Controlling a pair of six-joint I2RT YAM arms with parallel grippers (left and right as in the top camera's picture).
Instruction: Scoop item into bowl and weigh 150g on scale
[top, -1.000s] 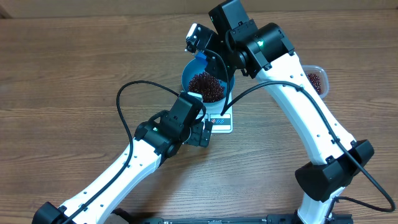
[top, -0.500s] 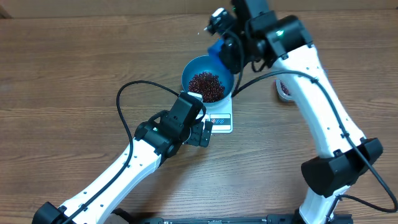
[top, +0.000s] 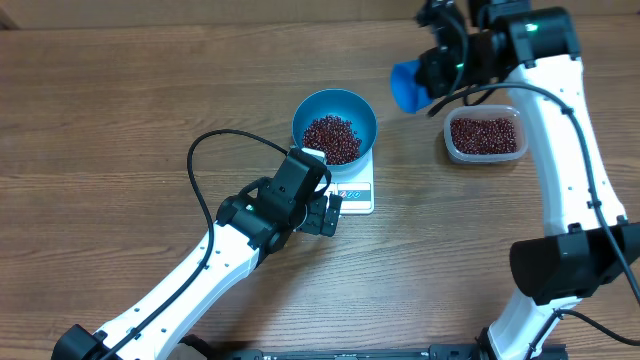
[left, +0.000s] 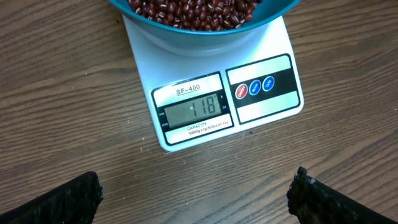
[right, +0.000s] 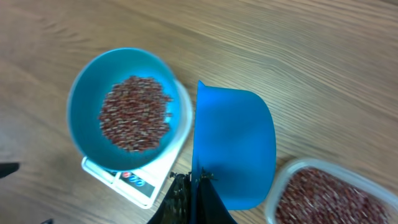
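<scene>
beans (left: 193, 11) in bowl (left: 205, 38) on scale (left: 214, 109), just beyond spread left fingers (left: 56, 202)

Our left arm (top: 190, 275) reaches in from the near-left corner with the wrist bent downward. Our left gripper (left: 196, 190) hangs there with its jaws spread wide, holding nothing. Our right arm (top: 575, 150) stretches up along the right side to the far edge, and our right gripper (right: 193, 186) is pinched tight on the blue scoop (right: 235, 146).

bowl (top: 335, 101): 1 | scale (top: 357, 196): 1 | tub (top: 450, 150): 1 | scoop (top: 408, 86): 1 | bean heaps (top: 331, 137): 2
</scene>
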